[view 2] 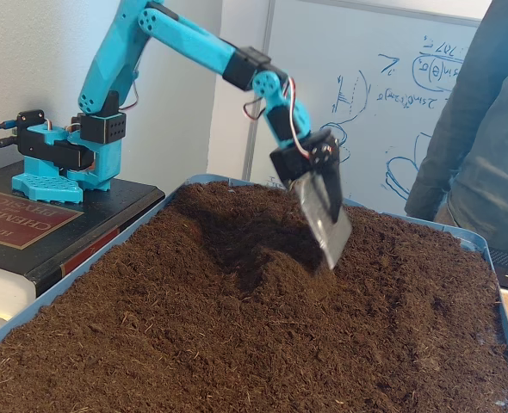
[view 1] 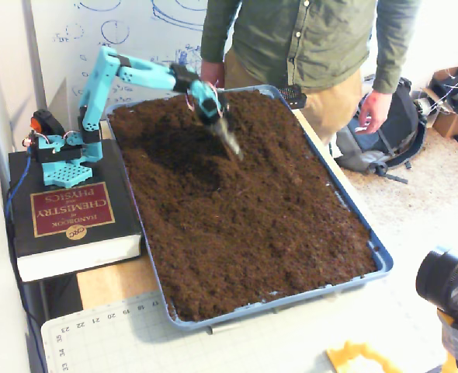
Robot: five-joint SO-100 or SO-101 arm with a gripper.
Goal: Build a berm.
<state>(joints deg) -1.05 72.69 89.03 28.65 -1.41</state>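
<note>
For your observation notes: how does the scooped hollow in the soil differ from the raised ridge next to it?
The hollow is sunken and darker, shadowed; the ridge stands higher and looks lighter brown. In a fixed view the hollow lies on the arm's side of the scoop, the ridge on the person's side. Both are the same loose, crumbly soil in the blue tray.

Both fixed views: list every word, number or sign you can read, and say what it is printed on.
"HANDBOOK of CHEMISTRY and PHYSICS", upside down on the red label of the black book under the arm's base; the small gold emblem beneath it is too small to read.
"19 20 21 22 23", with more numbers running down the edge, on the cutting mat.
Whiteboard: blue handwritten sketches and symbols, not legible.
</note>
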